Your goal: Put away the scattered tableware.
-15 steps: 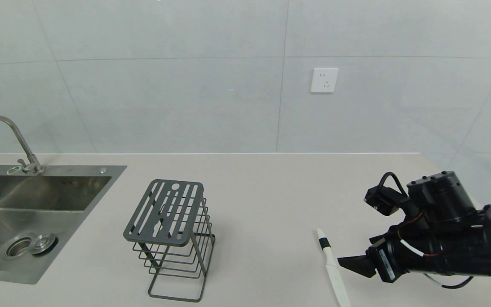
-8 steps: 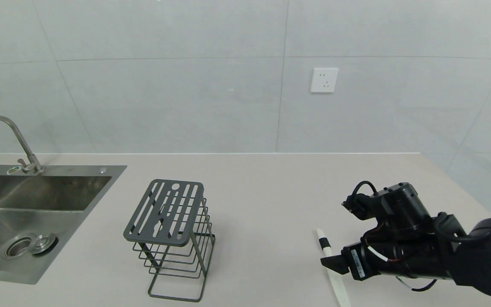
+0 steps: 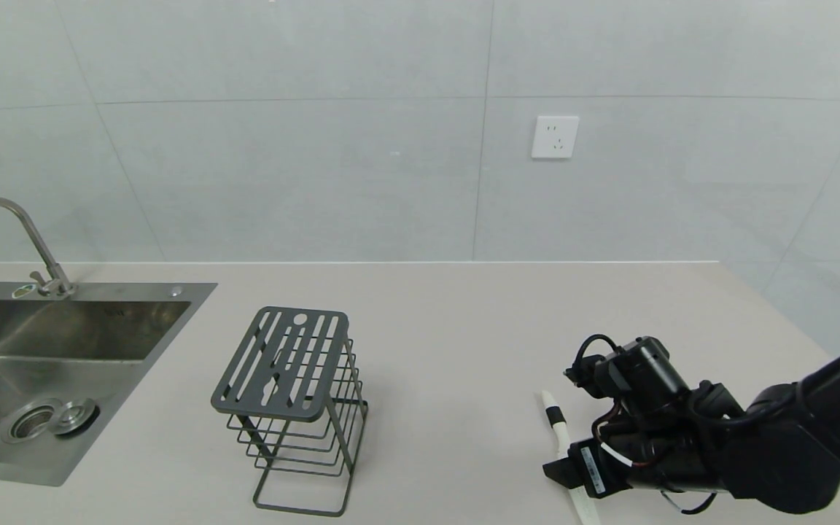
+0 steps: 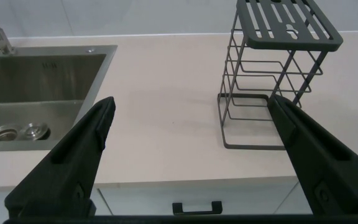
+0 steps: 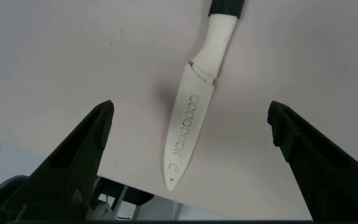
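Right gripper (image 5: 189, 107) spread wide, gripping nothing; white knife (image 5: 185, 134) lies flat on counter (image 5: 73, 50) directly beneath, between its fingers.

The pale bench (image 3: 449, 328) carries a dark wire rack (image 3: 274, 410) beside its sunken sink (image 3: 63, 335), and a white knife (image 3: 560, 436) well apart.

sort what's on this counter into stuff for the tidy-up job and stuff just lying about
For the job: white knife with a black-banded handle, lying flat; dark wire knife rack with slotted top, likely its destination; open right gripper over the knife.
Just there: stainless steel sink; curved metal tap; white wall socket.
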Available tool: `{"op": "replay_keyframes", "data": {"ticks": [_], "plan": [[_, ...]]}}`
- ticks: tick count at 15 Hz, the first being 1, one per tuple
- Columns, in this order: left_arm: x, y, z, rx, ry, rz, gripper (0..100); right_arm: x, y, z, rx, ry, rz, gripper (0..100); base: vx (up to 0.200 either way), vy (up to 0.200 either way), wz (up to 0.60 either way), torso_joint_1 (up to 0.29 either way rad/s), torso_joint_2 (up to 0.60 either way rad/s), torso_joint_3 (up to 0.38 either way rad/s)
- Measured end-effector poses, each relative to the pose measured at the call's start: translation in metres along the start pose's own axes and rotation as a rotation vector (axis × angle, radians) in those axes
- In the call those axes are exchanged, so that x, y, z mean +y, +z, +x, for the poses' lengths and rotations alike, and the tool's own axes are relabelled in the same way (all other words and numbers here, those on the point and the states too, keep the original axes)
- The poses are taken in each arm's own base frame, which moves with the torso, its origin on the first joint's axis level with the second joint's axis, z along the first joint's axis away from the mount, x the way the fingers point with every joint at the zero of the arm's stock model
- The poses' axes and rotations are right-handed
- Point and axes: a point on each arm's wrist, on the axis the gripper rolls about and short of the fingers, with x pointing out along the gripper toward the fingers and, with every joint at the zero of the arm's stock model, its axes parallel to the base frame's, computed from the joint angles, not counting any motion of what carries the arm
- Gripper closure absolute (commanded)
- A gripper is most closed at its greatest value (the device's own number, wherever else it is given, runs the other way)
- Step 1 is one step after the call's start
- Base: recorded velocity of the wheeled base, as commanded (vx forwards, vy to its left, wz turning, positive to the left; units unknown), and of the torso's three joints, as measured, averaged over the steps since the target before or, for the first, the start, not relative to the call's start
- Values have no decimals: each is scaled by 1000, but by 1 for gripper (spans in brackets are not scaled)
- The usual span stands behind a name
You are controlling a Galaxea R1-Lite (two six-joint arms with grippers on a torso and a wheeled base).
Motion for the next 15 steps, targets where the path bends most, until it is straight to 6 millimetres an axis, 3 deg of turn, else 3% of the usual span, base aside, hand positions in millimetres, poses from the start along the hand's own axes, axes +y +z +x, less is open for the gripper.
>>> {"op": "replay_keyframes", "data": {"ticks": [15], "plan": [[0, 0, 0, 0, 0, 0, 0, 3, 6, 40, 13, -60, 1, 0, 0, 0, 0, 0, 0, 0]]}}
